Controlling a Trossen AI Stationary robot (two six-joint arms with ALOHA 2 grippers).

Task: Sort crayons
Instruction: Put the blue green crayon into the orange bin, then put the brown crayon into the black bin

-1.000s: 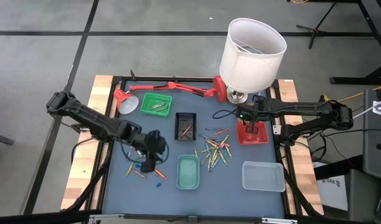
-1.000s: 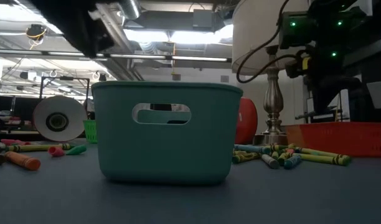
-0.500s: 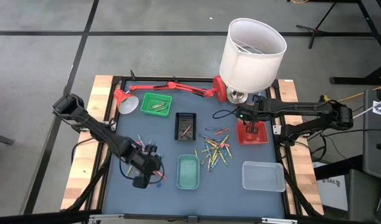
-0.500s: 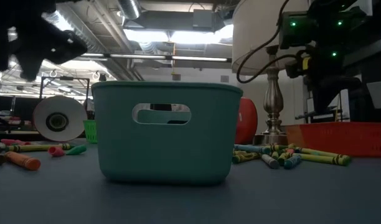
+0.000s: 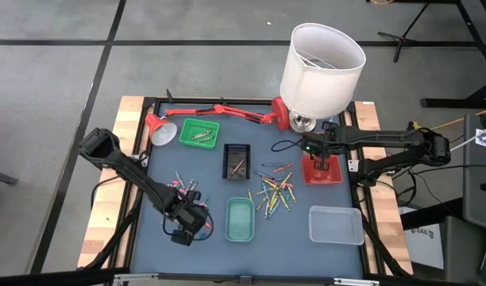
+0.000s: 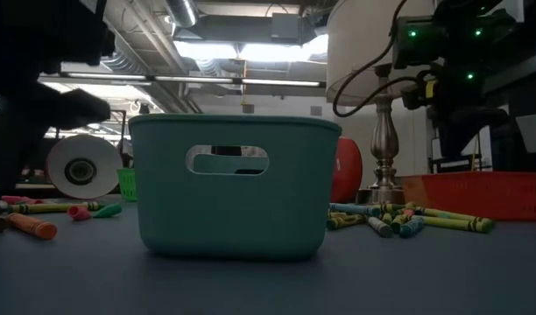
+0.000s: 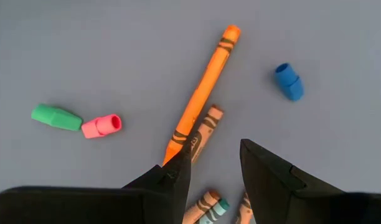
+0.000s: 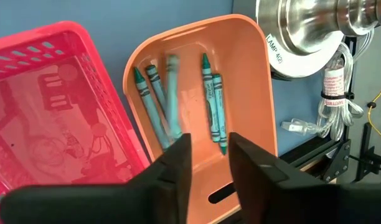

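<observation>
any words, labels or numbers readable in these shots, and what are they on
"LAMP 4": on a small white sticker on the metal lamp base, right wrist view; a further character may follow, unclear.
White tag on the lamp cord: print too small to read.
Crayon wrappers: dark bands only, no legible text.

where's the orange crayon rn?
Left wrist view: the orange crayon lies flat on the table just ahead of the open left claw, beside a brown crayon.

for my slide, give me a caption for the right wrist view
Open right pincer above an orange tray of teal crayons, red basket alongside.
</observation>
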